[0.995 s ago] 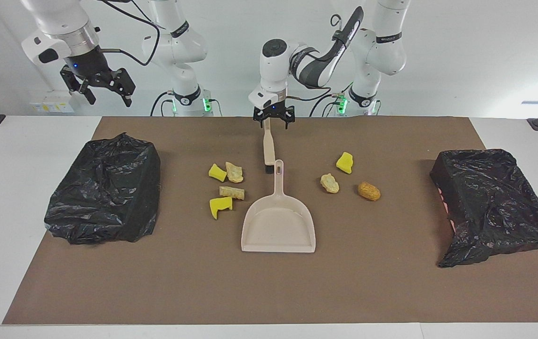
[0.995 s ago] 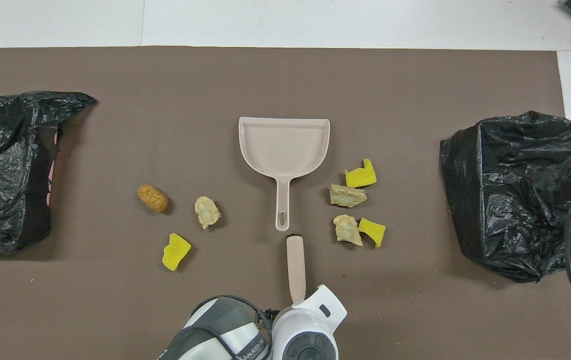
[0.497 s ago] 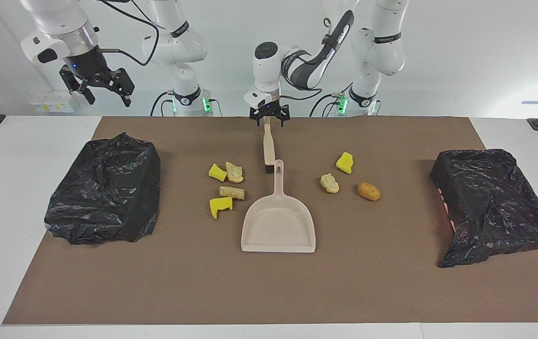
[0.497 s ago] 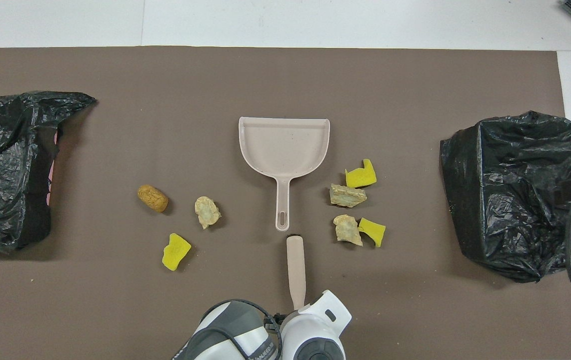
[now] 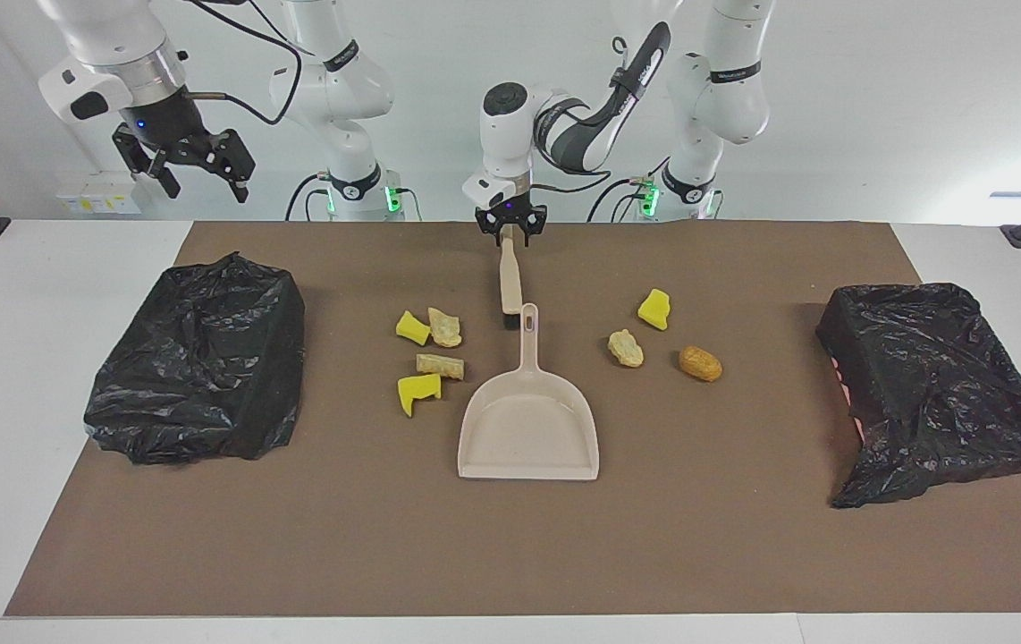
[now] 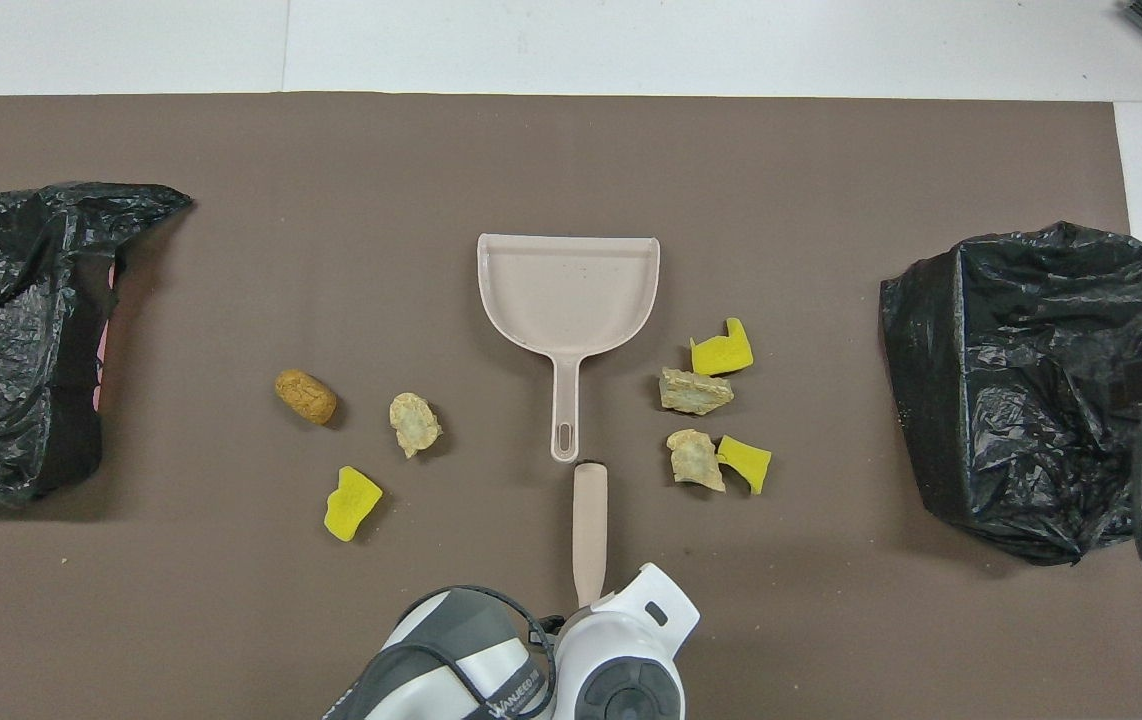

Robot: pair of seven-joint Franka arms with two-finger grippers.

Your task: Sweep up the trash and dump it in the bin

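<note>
trash (image 5: 428,351): seven light, soft scraps lying mid-surface, flanking dustpan (image 5: 528,429); best swept, not pinched. left end effector (image 5: 509,231) closing narrow on brush (image 5: 509,282) handle; right end effector (image 5: 198,170) waiting, gaping wide.

**Hidden and cut-off parts**

In the overhead view the left arm's wrist covers the left gripper (image 5: 508,234) and the brush (image 6: 590,530) handle's end beneath it. Both black bags (image 6: 11,335) (image 6: 1036,385) are partly cut off or cable-crossed.
</note>
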